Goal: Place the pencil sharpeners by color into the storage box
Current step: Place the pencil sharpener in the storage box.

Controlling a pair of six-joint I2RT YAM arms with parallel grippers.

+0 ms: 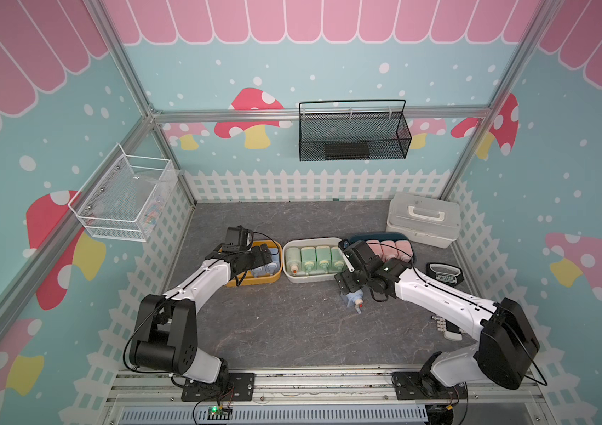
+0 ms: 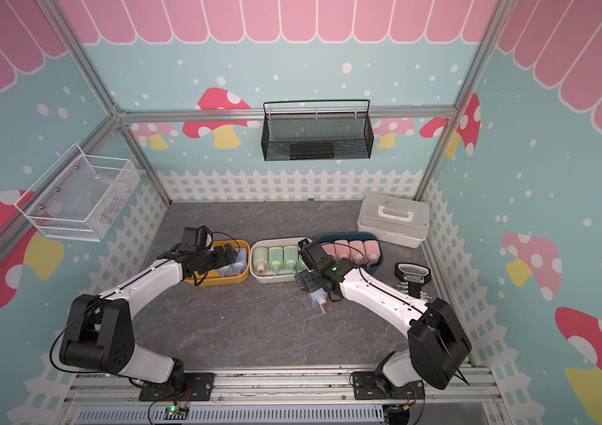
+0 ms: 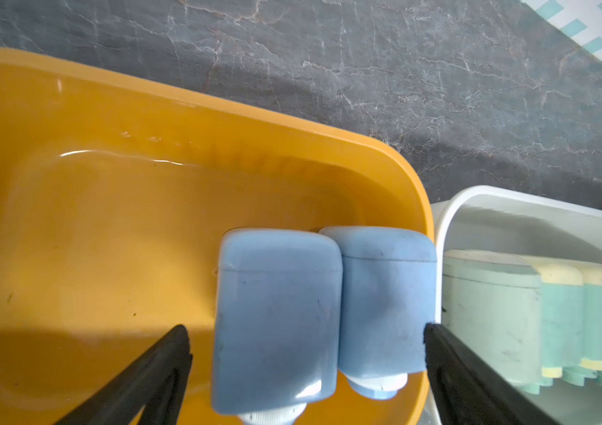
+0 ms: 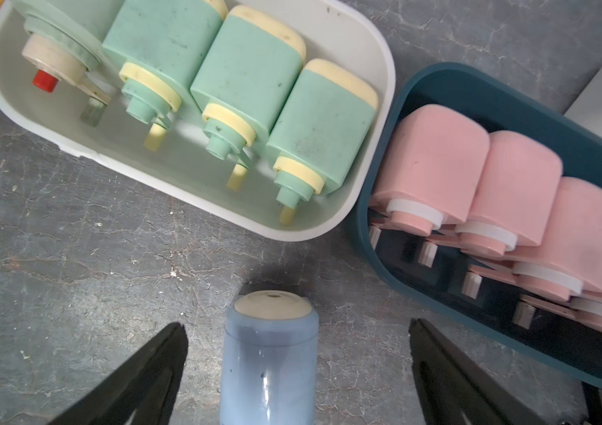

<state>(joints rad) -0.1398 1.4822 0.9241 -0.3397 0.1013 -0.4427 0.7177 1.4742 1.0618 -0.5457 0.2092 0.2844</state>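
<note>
Three open storage boxes stand in a row mid-table. The yellow one [image 1: 255, 281] holds two blue pencil sharpeners [image 3: 277, 312] side by side. My left gripper [image 3: 305, 331] hangs open just over them, a finger out to each side of the pair. The white box [image 1: 310, 279] holds several green sharpeners [image 4: 248, 73], and the dark blue box [image 4: 476, 84] holds several pink ones [image 4: 439, 162]. One more blue sharpener [image 1: 352, 298] lies on the table in front of the white box. My right gripper [image 4: 297, 325] is open above it, with a gap on both sides.
A white lidded case with a handle [image 1: 422, 219] sits at the back right. A black labelled tool [image 1: 444, 274] and a small white piece [image 1: 448, 327] lie by the right arm. A black mesh basket [image 1: 354, 132] and a white wire basket [image 1: 123, 206] hang on the walls.
</note>
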